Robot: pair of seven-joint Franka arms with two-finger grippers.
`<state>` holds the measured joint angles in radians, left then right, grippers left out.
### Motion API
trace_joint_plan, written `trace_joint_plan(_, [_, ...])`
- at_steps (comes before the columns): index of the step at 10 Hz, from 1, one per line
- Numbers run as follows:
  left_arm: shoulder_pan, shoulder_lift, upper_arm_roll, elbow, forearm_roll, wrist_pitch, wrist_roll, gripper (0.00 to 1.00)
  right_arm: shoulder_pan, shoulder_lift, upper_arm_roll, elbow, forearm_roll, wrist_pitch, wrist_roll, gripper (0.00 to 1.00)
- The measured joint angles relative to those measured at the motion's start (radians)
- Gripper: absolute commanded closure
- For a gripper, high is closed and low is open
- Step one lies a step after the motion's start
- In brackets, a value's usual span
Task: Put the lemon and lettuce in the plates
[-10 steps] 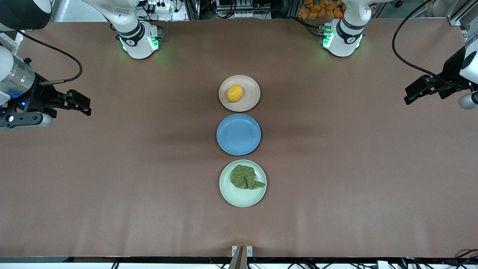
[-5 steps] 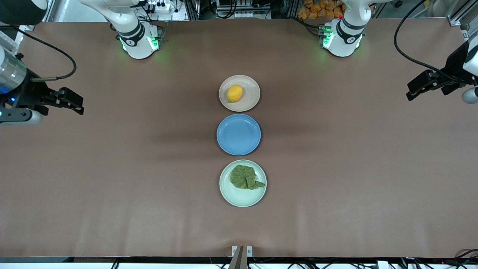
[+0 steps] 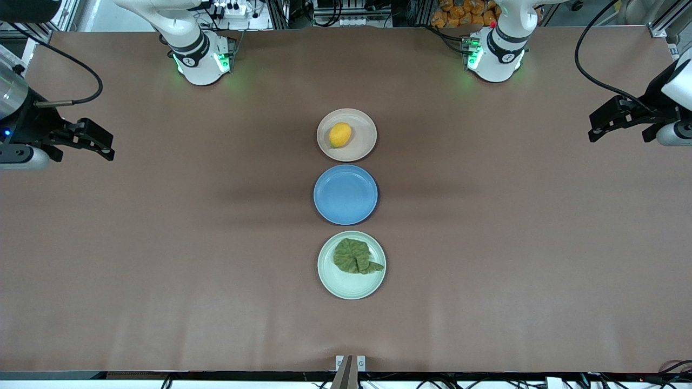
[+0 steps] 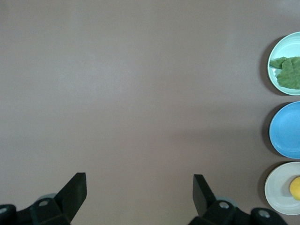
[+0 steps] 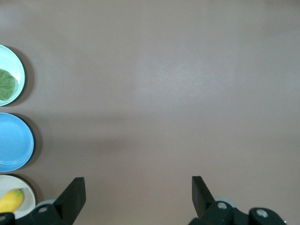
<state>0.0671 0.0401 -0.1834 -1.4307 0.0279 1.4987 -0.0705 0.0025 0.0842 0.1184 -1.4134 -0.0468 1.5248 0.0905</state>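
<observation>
The lemon (image 3: 340, 134) lies in the beige-pink plate (image 3: 362, 146), farthest from the front camera. The lettuce (image 3: 354, 256) lies in the mint green plate (image 3: 346, 286), nearest to that camera. Both plates show in the left wrist view, with lettuce (image 4: 288, 71) and lemon (image 4: 295, 188), and in the right wrist view, with lettuce (image 5: 6, 85) and lemon (image 5: 9, 200). My left gripper (image 3: 603, 123) is open and empty, up over the left arm's end of the table. My right gripper (image 3: 100, 145) is open and empty over the right arm's end.
An empty blue plate (image 3: 345, 194) sits between the two other plates in the middle of the brown table (image 3: 513, 243). The arm bases (image 3: 201, 59) stand along the table's edge farthest from the front camera.
The right gripper has drawn back slightly outward and away from the plates, toward its own end of the table. The plates, lemon and lettuce have not moved.
</observation>
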Motion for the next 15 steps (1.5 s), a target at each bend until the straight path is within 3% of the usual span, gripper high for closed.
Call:
trace_joint_plan(5, [0.000, 0.002, 0.000, -0.004, 0.000, 0.006, 0.005, 0.00, 0.004, -0.022, -0.034, -0.022, 0.000, 0.008, -0.035, 0.00])
trace_joint_plan(15, [0.000, 0.016, 0.000, -0.004, 0.000, 0.007, 0.005, 0.00, 0.013, -0.025, -0.035, -0.024, 0.000, 0.012, -0.037, 0.00])
